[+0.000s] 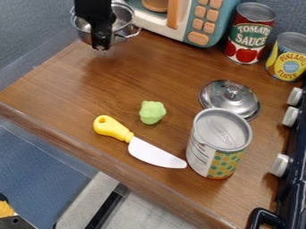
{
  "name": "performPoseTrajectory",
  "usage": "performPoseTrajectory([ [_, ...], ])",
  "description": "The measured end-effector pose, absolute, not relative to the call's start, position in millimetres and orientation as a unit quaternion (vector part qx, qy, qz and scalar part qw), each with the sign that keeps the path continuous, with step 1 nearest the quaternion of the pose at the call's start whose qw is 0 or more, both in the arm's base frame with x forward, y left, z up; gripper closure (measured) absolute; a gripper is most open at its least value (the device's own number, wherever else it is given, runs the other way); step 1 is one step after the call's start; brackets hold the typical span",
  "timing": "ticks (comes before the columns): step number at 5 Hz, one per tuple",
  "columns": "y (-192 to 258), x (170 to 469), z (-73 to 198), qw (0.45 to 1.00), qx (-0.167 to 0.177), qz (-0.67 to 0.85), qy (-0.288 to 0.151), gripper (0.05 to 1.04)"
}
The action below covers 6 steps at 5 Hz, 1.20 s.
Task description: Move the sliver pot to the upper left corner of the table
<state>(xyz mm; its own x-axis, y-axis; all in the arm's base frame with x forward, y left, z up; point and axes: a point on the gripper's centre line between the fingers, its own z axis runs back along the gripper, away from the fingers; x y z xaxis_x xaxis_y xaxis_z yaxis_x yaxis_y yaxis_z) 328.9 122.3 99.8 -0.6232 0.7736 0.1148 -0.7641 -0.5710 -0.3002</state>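
Your gripper (102,47) hangs at the upper left of the frame, in front of the silver pot (122,29); you can't tell whether its jaws are apart or together. Expect light, stiff, slippery metal, best pinched at the edge. Printed labels wrap the red can (247,40) and yellow can (288,62), upper right.

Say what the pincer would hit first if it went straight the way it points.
The pincer points down, so probably the wooden tabletop by the silver pot, though depth is unclear and the pot's wall might come first.
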Motion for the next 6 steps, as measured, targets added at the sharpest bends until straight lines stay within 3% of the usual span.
performPoseTrajectory([
  [2, 124.6, 356.6, 80.6, 0.450, 0.011, 0.879, -0.158, 1.012],
  [4, 120.2, 358.2, 72.2, 0.470, 0.022, 0.870, -0.147, 0.983],
  [5, 118.0, 362.1, 69.0, 0.480, 0.032, 0.867, -0.129, 0.812],
  [6, 117.9, 361.7, 70.6, 0.484, 0.036, 0.865, -0.125, 0.528],
])
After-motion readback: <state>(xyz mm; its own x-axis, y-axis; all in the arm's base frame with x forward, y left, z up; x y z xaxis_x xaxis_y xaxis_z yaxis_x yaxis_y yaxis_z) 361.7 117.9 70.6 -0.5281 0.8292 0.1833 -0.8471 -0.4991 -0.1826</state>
